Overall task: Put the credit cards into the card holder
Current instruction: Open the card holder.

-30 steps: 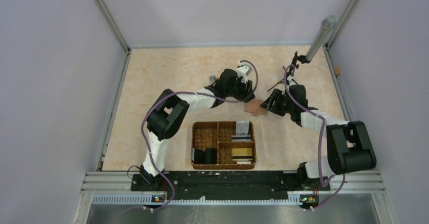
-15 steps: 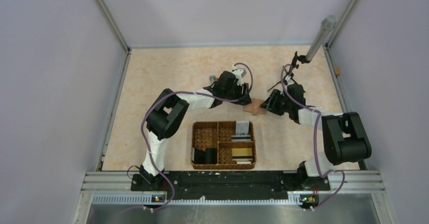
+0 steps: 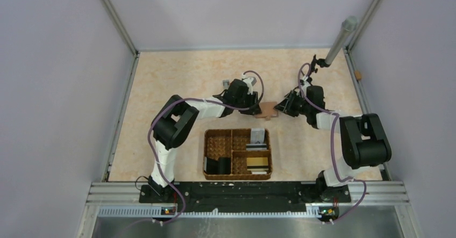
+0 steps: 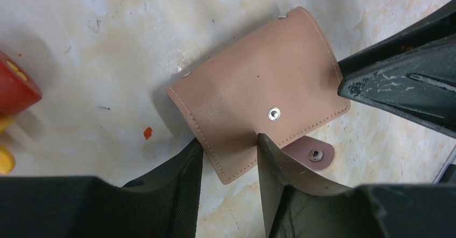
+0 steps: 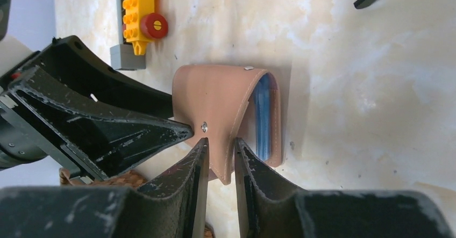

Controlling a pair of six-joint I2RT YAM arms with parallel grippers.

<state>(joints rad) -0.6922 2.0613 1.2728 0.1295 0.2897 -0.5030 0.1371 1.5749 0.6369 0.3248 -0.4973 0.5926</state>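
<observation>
1. Step in hand, as I read it: opening the card holder (image 4: 258, 87). It lies on the table (image 3: 177, 82) just far of the woven basket (image 3: 206, 151), right between the two grippers.
2. The right gripper (image 5: 220, 141) is still closing on the edge of the holder's top flap, with a gap left between its fingers. The flap bows up and the blue lining shows under it.
3. The left gripper (image 4: 228, 141) straddles the opposite edge of the holder with its jaws partway apart. One finger touches the leather, but I cannot tell whether it really clamps (could be pinning, could be loose).
4. The snap is undone: its tab (image 4: 316, 154) pokes out beside the holder's body.
5. The credit cards (image 3: 257, 157) sit in the basket's right-hand compartments, a grey one far and gold and pale ones near. No card is in either gripper, and none shows in the holder.
6. Progress looks early, since nothing is loaded yet.
7. The next move calls for one gripper to pin the holder with its mouth gaping. The other then lets go, drops back near to the basket and takes one thin card by its edge.
8. Risk: once the flap is released it may fall shut. The cards also offer little to grab.
</observation>
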